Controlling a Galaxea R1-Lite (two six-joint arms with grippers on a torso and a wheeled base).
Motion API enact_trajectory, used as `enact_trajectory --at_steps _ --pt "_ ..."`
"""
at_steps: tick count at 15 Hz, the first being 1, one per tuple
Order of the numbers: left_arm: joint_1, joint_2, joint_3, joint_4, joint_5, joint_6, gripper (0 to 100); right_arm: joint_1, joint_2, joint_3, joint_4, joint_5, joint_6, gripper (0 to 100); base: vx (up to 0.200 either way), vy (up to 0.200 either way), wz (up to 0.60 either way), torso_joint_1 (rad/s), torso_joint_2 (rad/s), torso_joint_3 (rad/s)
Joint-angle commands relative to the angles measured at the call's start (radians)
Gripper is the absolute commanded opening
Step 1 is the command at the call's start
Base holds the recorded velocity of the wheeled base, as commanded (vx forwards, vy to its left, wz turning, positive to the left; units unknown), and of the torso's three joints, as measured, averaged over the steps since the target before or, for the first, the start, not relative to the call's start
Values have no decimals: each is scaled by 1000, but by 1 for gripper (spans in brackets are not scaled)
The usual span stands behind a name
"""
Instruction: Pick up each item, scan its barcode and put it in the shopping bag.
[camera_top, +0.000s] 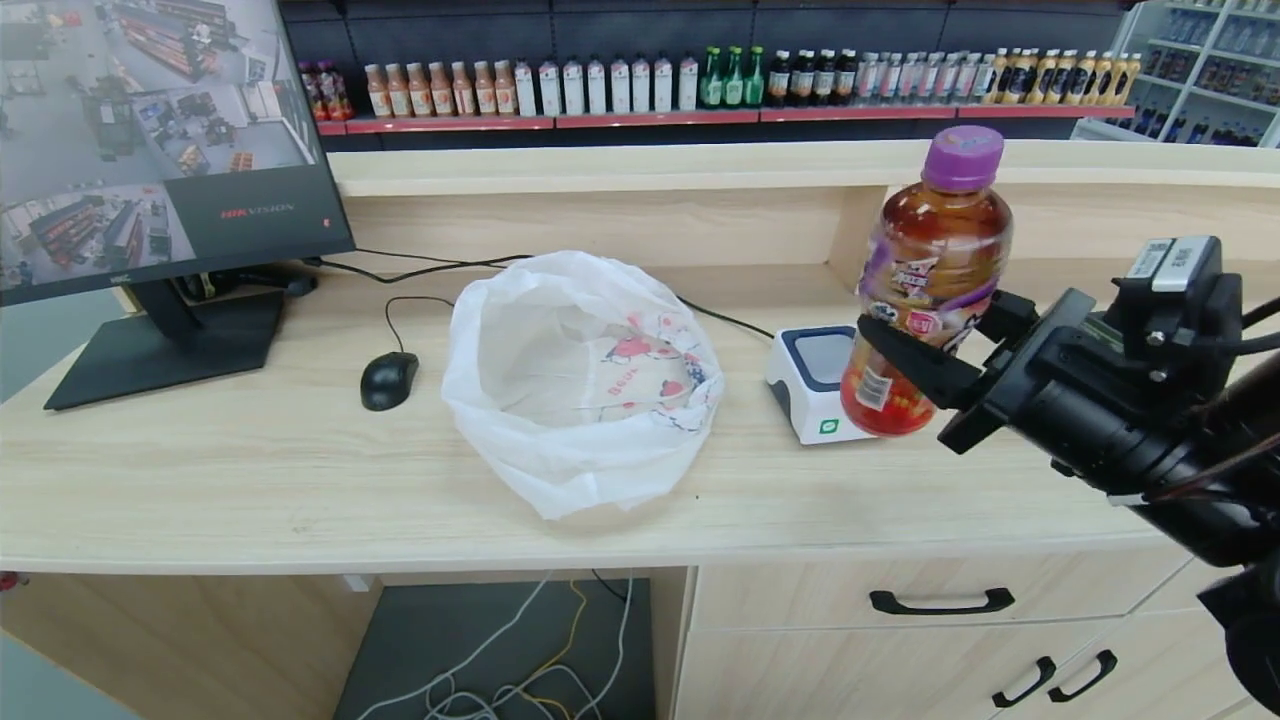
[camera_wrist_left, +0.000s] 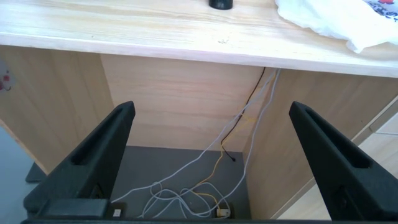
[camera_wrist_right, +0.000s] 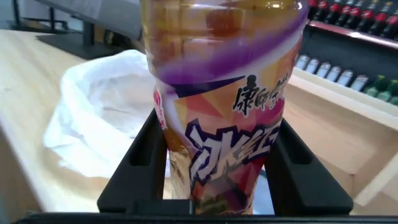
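Jaws apart, the left gripper (camera_wrist_left: 211, 109) hangs in front of the pale wooden counter (camera_top: 250, 480), where the white plastic shopping bag (camera_top: 560, 470) gapes open. Beside it sits the white box scanner (camera_top: 810, 390) — the right gripper (camera_top: 935, 335), clamped on the upright purple-capped amber bottle (camera_top: 930, 230), should probably face the barcode squarely to its window.

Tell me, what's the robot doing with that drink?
Its right gripper holds a purple-capped drink bottle upright above the counter, right beside the white scanner. The open shopping bag sits next to it and looks empty. The left gripper hangs open in front of the counter's edge.
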Motion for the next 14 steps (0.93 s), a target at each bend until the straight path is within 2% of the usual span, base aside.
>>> enact_trajectory --at_steps 1,3,7,11,14 --pt "1 0 0 0 0 0 100 -16 59 -104 3 7 -60 0 0 0 0 0 0 0" --pt "1 0 0 0 0 -1 100 -13 116 -265 26 18 -176 0 0 0 0 0 0 0" --pt "1 0 0 0 0 -1 100 -13 226 -365 -9 18 -422 0 0 0 0 0 0 0" --pt "1 0 0 0 0 -1 100 -28 271 -339 -9 76 -570 0 0 0 0 0 0 0" --pt "1 0 0 0 0 -1 100 -33 318 -337 -14 159 -669 0 0 0 0 0 0 0"
